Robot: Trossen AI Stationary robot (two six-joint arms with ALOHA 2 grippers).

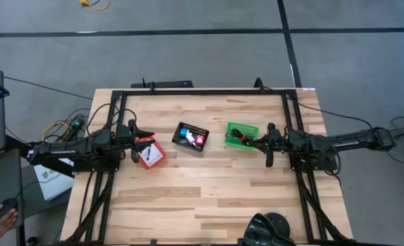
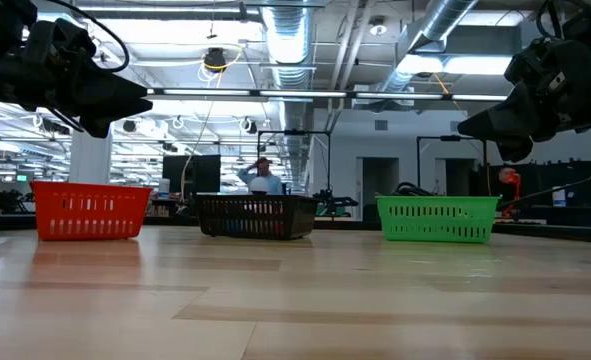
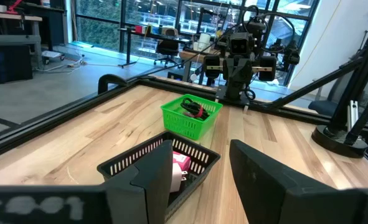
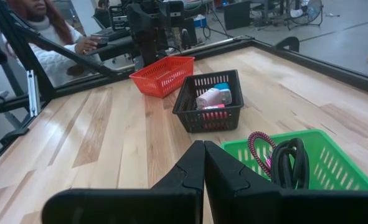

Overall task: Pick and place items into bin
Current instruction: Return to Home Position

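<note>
Sorting looks done: items [image 4: 213, 97] lie in the red bin [image 1: 150, 154], black bin [image 1: 190, 137] and green bin [image 1: 242, 131] mid-tabletop. Left gripper [image 3: 216, 174] fingers are spread, right gripper [image 4: 203, 163] fingers pressed together; next, both arms fold back to rest.

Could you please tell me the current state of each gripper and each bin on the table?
Left gripper: open, empty, raised off the table.
Right gripper: shut, empty, raised off the table.
Red bin: upright, holding a dark pen-like item.
Black bin: upright, holding pink adapters.
Green bin: upright, holding coiled cables.
</note>
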